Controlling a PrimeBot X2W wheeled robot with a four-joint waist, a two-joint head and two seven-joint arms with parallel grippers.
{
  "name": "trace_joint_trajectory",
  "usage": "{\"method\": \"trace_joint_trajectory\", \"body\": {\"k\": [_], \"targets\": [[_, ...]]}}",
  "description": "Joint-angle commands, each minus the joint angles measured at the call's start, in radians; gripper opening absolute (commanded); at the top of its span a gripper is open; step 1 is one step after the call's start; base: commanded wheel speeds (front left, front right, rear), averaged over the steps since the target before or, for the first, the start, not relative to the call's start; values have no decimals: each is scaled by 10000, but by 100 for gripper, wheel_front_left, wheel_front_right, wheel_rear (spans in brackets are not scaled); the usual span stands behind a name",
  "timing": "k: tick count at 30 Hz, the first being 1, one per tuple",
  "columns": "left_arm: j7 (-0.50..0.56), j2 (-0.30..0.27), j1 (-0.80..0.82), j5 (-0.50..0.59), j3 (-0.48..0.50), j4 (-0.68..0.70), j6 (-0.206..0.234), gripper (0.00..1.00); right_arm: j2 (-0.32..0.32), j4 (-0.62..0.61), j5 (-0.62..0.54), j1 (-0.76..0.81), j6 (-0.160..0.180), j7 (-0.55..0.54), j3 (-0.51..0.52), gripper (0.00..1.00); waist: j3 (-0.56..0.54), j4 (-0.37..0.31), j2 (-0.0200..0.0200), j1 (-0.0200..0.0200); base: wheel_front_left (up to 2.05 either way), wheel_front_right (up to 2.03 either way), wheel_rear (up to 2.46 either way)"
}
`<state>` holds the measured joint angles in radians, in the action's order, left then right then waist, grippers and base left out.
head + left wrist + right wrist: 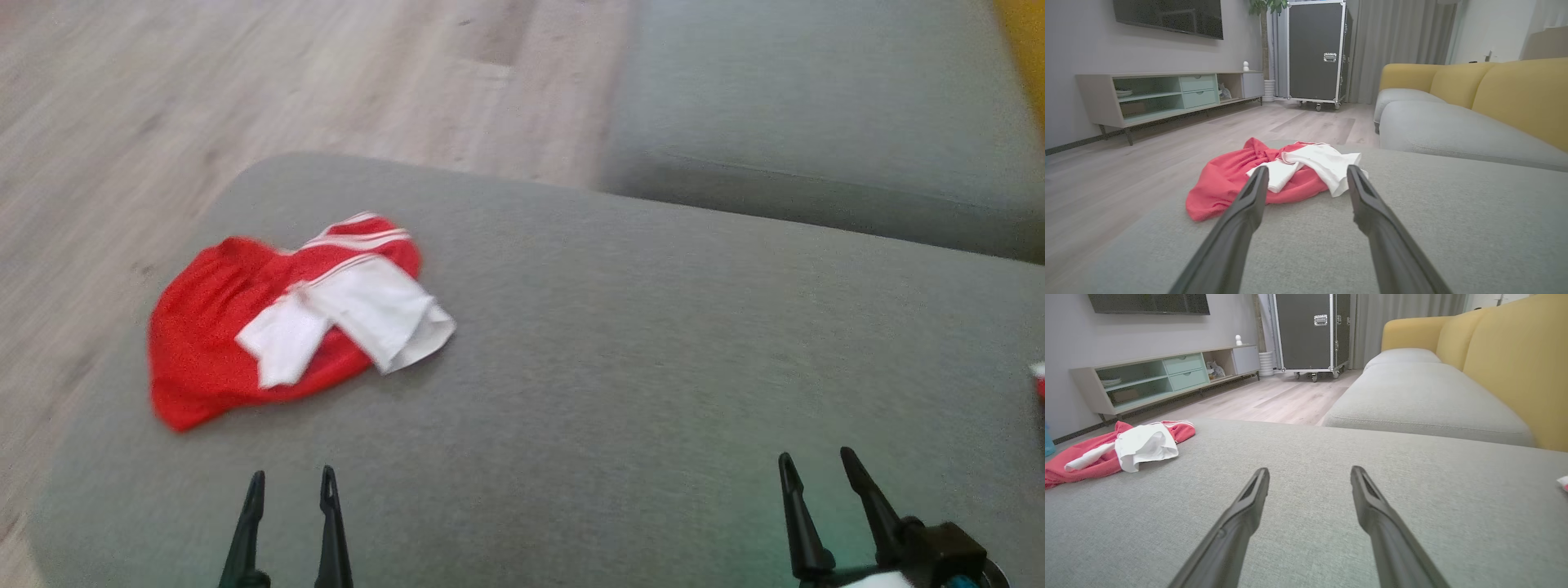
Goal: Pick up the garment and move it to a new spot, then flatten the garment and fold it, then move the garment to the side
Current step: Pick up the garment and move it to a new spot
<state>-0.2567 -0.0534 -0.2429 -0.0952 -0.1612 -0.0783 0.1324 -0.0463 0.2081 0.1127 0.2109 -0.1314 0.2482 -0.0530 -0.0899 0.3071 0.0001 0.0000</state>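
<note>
A red garment (212,327) with white panels and white stripes lies crumpled on the left part of a grey cushion (612,343). It also appears as the garment (1229,179) just beyond my left fingertips, and as the garment (1098,457) at the far left of the right wrist view. My left gripper (292,483) hovers open near the cushion's front edge, short of the garment and empty. My right gripper (815,461) stands open and empty at the lower right, far from the cloth. The same open grippers appear as the left gripper (1306,173) and the right gripper (1309,473).
A second grey sofa seat (816,106) with yellow backrests (1515,355) lies beyond the cushion on the right. Wooden floor (245,90) runs to the left. A TV console (1167,94) and a black wheeled case (1316,53) stand far off. A small red-white item (1038,380) sits at the right edge.
</note>
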Motion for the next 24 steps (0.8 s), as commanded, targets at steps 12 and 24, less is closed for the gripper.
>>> {"method": "trace_joint_trajectory", "body": {"k": [12, 24], "targets": [[-51, 31, 1027, 65, 898, 624, 2, 100, -147, -241, -209, -858, 7, 135, -250, 100, 922, 1699, -1, 0, 0, 0, 0], [-51, -1186, 6055, 74, 2270, -862, -1015, 100, -1839, -691, -708, -2445, 7, 135, -819, 100, 4125, 1047, -1, 0, 0, 0, 0]]}}
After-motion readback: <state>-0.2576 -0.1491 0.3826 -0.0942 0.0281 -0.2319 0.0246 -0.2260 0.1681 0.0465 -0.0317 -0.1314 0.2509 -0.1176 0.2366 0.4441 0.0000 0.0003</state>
